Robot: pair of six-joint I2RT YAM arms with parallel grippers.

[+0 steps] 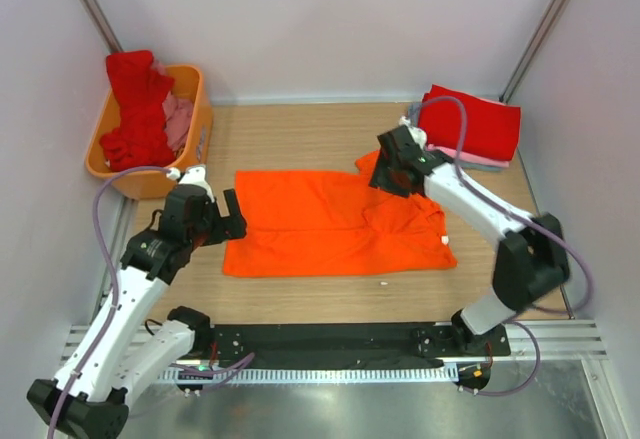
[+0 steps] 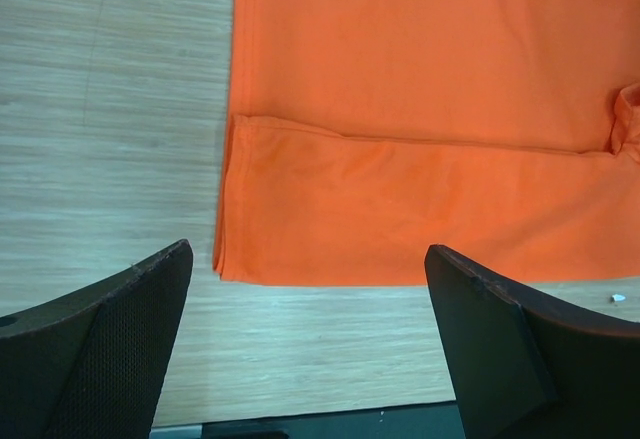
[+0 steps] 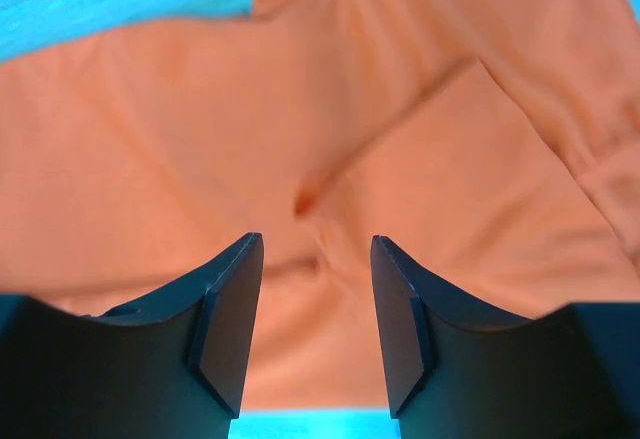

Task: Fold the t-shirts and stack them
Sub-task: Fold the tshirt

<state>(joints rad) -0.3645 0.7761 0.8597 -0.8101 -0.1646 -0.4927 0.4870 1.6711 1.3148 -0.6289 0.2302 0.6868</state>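
Orange shirt (image 1: 335, 224) is lying flat mid-counter (image 1: 300, 129); its lower strip looks folded over in the left wrist view. Left end effector (image 1: 235, 213) is hovering spread at the shirt's left edge, gripping nothing. Right end effector (image 3: 315, 241) is hovering spread over the creased sleeve area at upper right, also empty. Probably lining up the next fold. To do it well, smooth those creases first. Both should be pinching the same long edge, catching both layers at the left corner, then lifting level. Red stack (image 1: 470, 124) is waiting upper right, with more shirts in the basket (image 1: 150, 181) upper left.
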